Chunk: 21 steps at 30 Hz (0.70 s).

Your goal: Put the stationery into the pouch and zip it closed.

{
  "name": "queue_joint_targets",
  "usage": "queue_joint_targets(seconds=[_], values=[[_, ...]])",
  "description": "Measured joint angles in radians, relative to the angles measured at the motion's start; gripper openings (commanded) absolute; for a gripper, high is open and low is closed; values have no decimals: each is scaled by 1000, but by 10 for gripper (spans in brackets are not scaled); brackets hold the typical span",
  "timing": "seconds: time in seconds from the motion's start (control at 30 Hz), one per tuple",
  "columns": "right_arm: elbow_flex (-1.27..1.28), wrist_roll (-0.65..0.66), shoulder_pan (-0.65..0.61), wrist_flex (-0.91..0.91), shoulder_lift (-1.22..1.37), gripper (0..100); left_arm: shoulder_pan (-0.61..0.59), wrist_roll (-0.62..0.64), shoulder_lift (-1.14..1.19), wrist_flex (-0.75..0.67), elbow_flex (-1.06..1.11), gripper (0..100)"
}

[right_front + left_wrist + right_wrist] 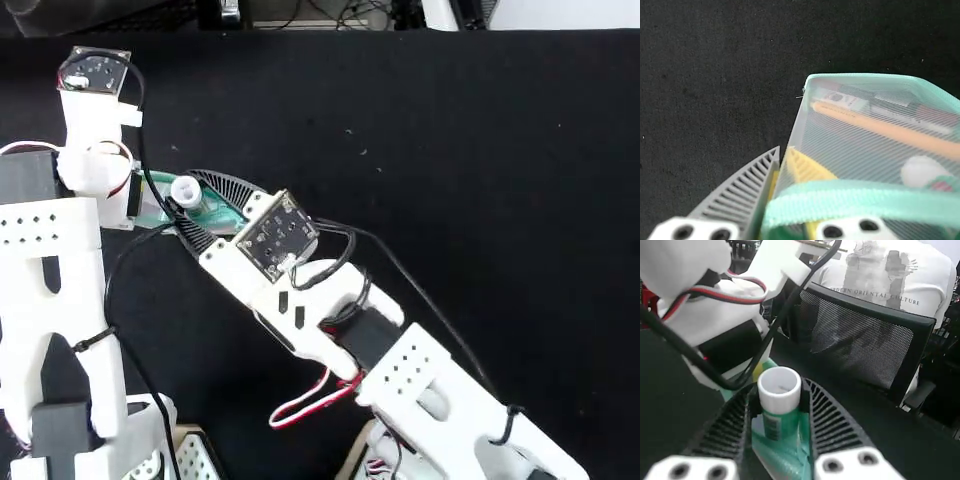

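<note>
The right pincer (779, 392) is gripping a white-capped green glue stick (779, 385) just above the pouch (875, 135). The stick is risking catching on the mint rim or tipping out if the mouth is sagging. The left pincer (784, 151) seems to be clamping the pouch's edge, between the arms on the table (480, 150). The striped translucent pouch is showing an orange pencil (880, 127) inside.

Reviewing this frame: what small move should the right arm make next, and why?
Probably lower the glue stick straight down into the pouch. The right gripper is shut on the glue stick, which stands upright just over the pouch, while the left gripper holds the pouch by its edge. A pencil already lies inside.
</note>
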Motion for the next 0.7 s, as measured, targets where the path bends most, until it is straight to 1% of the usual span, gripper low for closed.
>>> queue_joint_targets(seconds=[0.1,0.17,0.33,0.47,0.53,0.63,0.7], values=[[-81,0,-2,158,-2,247,0,0,0,0,0,29],[-175,0,-3,311,0,292,0,0,0,0,0,29],[-485,-2,2,690,0,292,0,0,0,0,0,29],[-701,0,6,910,0,292,-2,0,0,0,2,29],[-752,0,6,1000,-3,292,-2,0,0,0,2,29],[-755,0,6,1129,-2,292,-2,0,0,0,2,29],[-710,0,6,1158,-2,292,-2,0,0,0,3,29]])
